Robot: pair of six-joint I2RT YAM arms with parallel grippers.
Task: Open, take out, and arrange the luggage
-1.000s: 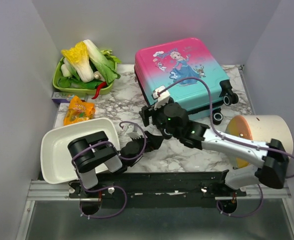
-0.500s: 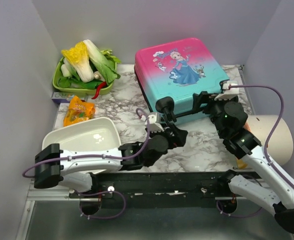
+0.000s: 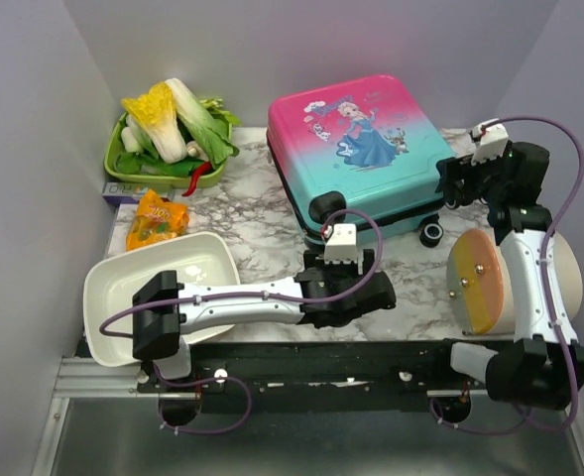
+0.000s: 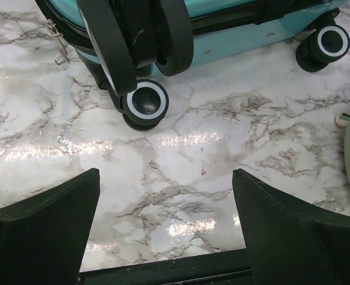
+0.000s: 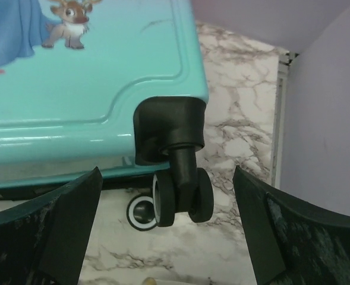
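The luggage (image 3: 356, 139), a pink-to-teal hard-shell case with a princess print, lies flat and closed at the back middle of the marble table. Its black wheels (image 3: 432, 234) face the near right. My left gripper (image 3: 366, 297) hovers open over bare marble just in front of the case's near-left corner. In the left wrist view the gripper (image 4: 166, 172) is empty, with a wheel (image 4: 145, 104) ahead of it. My right gripper (image 3: 455, 183) stands open at the case's right corner. In the right wrist view its jaws (image 5: 166, 172) flank a caster wheel (image 5: 183, 199) without touching it.
A white basin (image 3: 108, 307) sits near left under the left arm. A cream cylindrical container (image 3: 534, 278) lies on its side near right, orange lid (image 3: 475, 283) facing left. A green tray of vegetables (image 3: 168, 134) and an orange snack packet (image 3: 156, 220) are far left. Walls enclose three sides.
The left arm rose and shifted slightly right. The right arm moved from the case's near-left corner to its right wheels, and its jaws opened wider.
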